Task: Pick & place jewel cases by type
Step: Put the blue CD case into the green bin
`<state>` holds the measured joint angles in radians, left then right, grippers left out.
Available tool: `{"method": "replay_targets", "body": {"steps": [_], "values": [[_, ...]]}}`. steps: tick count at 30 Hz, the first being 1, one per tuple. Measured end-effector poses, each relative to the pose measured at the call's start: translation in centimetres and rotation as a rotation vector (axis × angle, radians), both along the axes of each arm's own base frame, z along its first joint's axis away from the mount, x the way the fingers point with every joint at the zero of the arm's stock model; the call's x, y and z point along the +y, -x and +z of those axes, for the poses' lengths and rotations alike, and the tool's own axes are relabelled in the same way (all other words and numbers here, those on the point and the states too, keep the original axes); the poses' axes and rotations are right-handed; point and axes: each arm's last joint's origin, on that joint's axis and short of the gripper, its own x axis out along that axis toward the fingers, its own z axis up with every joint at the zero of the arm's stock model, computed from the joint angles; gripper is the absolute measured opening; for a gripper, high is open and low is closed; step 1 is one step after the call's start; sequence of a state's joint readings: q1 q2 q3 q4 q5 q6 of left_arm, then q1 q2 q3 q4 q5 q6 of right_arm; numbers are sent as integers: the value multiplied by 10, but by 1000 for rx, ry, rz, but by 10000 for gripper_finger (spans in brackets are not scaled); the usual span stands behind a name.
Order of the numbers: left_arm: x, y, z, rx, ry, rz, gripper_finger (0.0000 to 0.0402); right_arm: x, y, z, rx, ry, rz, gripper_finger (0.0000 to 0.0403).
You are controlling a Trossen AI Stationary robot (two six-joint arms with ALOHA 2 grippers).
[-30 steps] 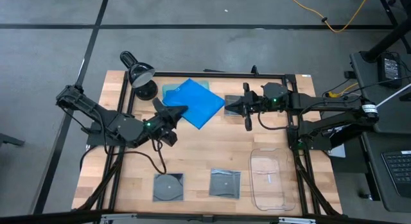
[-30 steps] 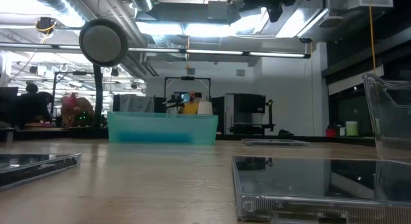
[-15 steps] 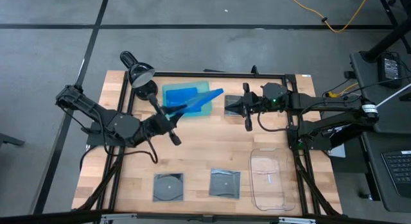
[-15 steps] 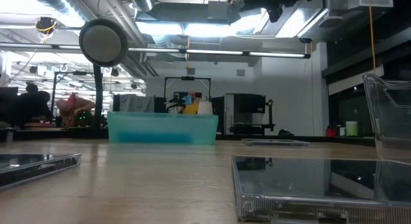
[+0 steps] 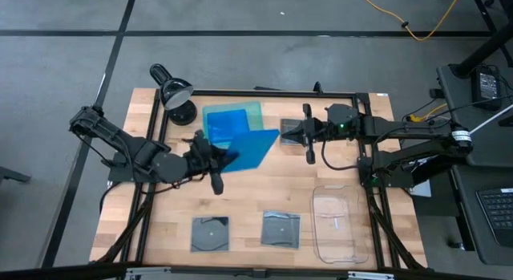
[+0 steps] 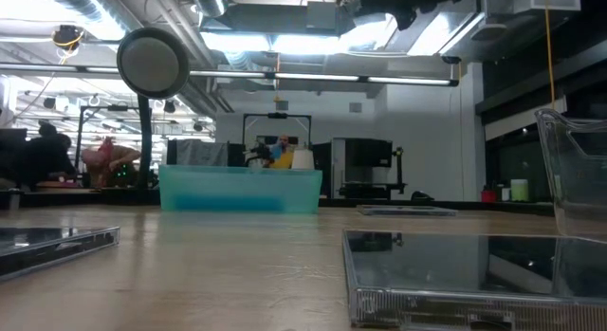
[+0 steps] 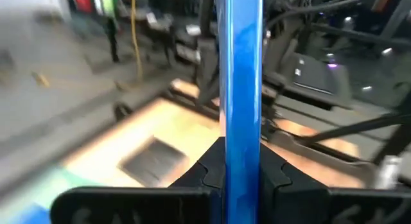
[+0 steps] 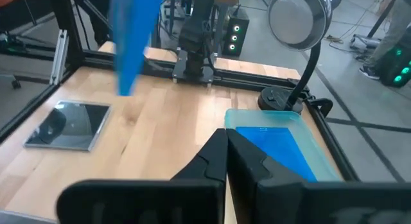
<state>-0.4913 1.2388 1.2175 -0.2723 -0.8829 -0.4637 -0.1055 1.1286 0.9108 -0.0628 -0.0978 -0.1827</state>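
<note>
My left gripper is shut on a bright blue jewel case and holds it in the air just on the near side of the translucent green tray. A second blue case lies flat in that tray. In the left wrist view the held case shows edge-on. Two grey-clear square cases lie flat near the front edge, and a third lies beside the tray. My right gripper hovers shut by that third case and holds nothing. My left gripper pinches the blue case between its two fingers, on its two flat faces at the edge nearest the arm. The fingers come about level from the table's left. The case juts out past the fingertips toward the right, lifted clear and tilted on edge.
A black desk lamp stands at the far left, next to the green tray. A clear plastic tray sits at the near right. A black frame rail runs along the far edge. Bare wood lies in the table's middle.
My left gripper has rolled about its own pointing line and sunk slightly, staying shut. The blue case has turned with it from lying flat over the green tray to edge-up, and now hangs tilted. The tray with the case inside it has come into sight.
</note>
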Motion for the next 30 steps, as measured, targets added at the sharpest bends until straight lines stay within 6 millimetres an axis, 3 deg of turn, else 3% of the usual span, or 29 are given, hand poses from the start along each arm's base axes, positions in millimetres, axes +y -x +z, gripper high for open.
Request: {"method": "replay_targets", "body": {"steps": [17,30], "values": [[-2,0,-6,-202,705,69,24,0,1,-4,38,54,17,10],[1,3,-9,-234,680,174,24,0,1,-5,54,65,30,10]]}}
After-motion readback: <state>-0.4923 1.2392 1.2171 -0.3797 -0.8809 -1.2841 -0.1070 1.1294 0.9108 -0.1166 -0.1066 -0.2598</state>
